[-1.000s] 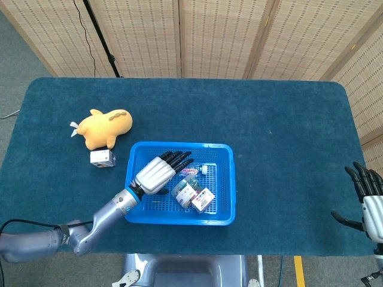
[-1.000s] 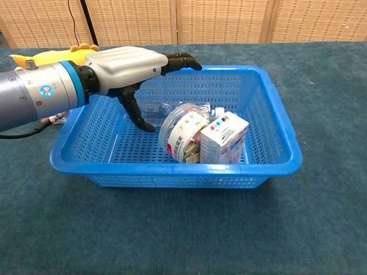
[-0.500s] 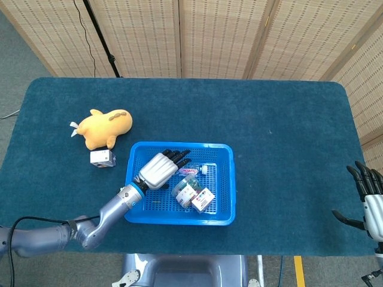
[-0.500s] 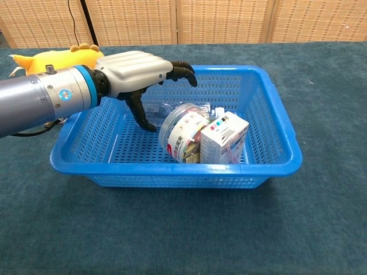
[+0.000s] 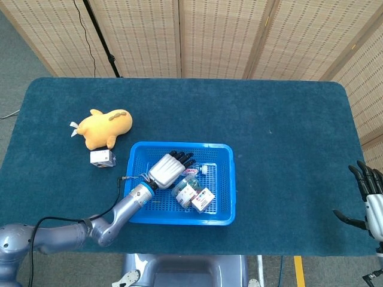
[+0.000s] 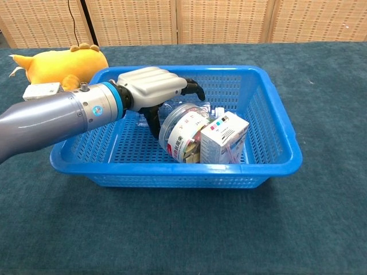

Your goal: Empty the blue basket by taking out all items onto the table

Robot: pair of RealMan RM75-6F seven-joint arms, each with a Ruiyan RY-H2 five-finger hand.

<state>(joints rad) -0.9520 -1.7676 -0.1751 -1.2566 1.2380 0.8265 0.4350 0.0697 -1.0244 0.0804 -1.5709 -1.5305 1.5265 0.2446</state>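
Moved my left hand (image 6: 153, 90) further into the blue basket (image 6: 275, 134) over the last second: it was above the left half with fingers stretched toward the back wall, now it sits just upper left of the round clear jar (image 6: 182, 134), fingers curled down behind it, thumb down at the jar's left side. Can't tell from either view whether it's actually touching the jar; nothing gripped that I can see. Head view agrees: left hand (image 5: 168, 169) at basket centre, just upper left of the jar (image 5: 185, 191).

Basket (image 5: 223, 156) is lower centre of the head frame, on the dark teal table (image 5: 287, 131). Inside it: jar lying on its side, a small white box (image 6: 225, 138) with a red and black label leaning against the jar's right side, and a clear bottle-like item (image 6: 215, 111) behind them, mostly hidden. Small white box (image 5: 203, 199) is at lower right of the jar in head view.

Out on the table, upper left of the basket: yellow plush toy (image 5: 106, 127) and a small white carton (image 5: 102, 158) just below it, touching or nearly so. Chest view shows both at the top left, plush (image 6: 60, 65), carton (image 6: 41, 90).

My right hand (image 5: 371, 197) is at the far right edge of the head frame, off the table edge, fingers apart, holding nothing
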